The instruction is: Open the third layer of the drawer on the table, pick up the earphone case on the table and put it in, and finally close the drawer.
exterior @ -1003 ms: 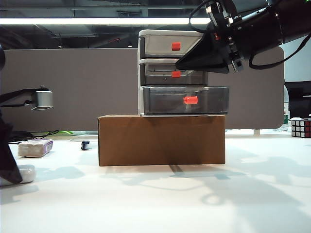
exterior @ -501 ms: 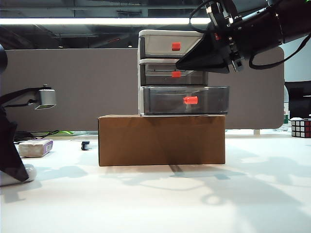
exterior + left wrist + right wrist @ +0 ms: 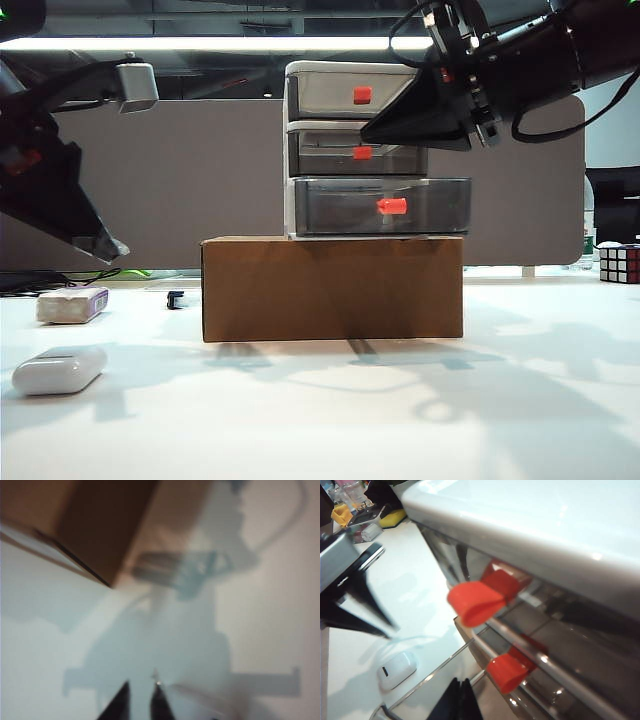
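The drawer (image 3: 355, 150), white-framed with smoky grey layers, stands on a cardboard box (image 3: 333, 288). Its third layer (image 3: 385, 206) is pulled out, red handle forward. The glossy white earphone case (image 3: 60, 368) lies free on the table (image 3: 330, 410) at the front left; the right wrist view shows the earphone case (image 3: 396, 670) too. My left gripper (image 3: 108, 250) hangs well above and behind the case. In the blurred left wrist view the left gripper (image 3: 141, 690) shows a narrow gap, nothing in it. My right gripper (image 3: 368, 133) is shut and empty beside the second layer; the right wrist view has the right gripper (image 3: 461, 700) with tips together.
A whitish block with a purple edge (image 3: 72, 304) and a small dark item (image 3: 176, 299) lie at the back left. A Rubik's cube (image 3: 618, 264) sits at the far right. A grey partition (image 3: 180, 180) closes the back.
My left arm has risen from the table at the far left and its jaws have narrowed. The earphone case stays on the table, now uncovered. The right arm has not moved.
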### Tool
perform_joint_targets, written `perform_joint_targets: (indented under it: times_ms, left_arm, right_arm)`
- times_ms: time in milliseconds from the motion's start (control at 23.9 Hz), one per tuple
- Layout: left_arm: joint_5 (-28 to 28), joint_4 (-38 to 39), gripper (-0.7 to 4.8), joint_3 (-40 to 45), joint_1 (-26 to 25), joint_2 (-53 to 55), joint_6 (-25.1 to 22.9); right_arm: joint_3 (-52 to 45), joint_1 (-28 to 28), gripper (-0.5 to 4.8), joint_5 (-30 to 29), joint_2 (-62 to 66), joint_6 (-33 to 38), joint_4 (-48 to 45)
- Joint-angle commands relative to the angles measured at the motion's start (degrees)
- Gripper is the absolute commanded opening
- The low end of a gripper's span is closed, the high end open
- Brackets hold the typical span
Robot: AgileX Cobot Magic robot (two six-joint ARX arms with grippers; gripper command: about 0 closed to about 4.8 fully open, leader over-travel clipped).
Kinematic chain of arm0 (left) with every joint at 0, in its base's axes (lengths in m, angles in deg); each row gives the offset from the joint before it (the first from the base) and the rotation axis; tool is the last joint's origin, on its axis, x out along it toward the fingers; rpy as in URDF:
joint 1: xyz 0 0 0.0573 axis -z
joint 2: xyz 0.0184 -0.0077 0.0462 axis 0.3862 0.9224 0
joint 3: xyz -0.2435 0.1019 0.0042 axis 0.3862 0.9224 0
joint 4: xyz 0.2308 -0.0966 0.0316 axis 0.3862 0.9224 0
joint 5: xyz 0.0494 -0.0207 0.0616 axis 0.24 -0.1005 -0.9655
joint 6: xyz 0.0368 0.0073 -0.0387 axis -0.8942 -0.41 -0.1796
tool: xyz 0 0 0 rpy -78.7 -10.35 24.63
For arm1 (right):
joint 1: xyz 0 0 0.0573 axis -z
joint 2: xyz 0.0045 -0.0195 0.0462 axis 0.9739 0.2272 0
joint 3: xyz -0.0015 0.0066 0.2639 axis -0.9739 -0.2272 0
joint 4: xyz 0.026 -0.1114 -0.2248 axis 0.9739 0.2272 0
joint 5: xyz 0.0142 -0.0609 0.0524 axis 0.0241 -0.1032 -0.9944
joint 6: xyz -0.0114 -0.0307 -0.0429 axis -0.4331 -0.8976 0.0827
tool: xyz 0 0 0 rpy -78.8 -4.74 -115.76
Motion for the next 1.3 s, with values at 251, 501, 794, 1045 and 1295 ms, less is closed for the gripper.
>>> perform_joint_targets:
  times_ms: [251, 501, 794, 1045, 1295]
  left_arm:
    - [-4.9, 12.2, 1.65, 0.8, -0.4, 0.6, 12.4]
    - [-3.3, 12.7, 1.62, 2.6, 0.2, 0.7, 18.7]
    - [-7.2, 6.0, 3.55, 3.7, 2.3, 1.3, 23.3]
    - [-8.6, 4.9, 3.55, 3.7, 3.0, 5.8, 34.3]
    - [-11.2, 3.2, 3.55, 3.7, 8.4, 10.6, 36.7]
  right_arm:
    - [0.4, 0.1, -0.05, -0.5, -0.6, 0.0, -1.0]
    - [0.3, 0.1, -0.05, -0.5, -0.7, -0.1, -1.0]
    - [0.3, 0.1, -0.05, -0.5, -0.7, -0.2, -1.0]
    - [0.3, 0.4, -0.05, -0.7, -0.7, -0.2, -1.0]
    - [0.3, 0.6, -0.05, -1.0, -0.7, -0.2, -0.9]
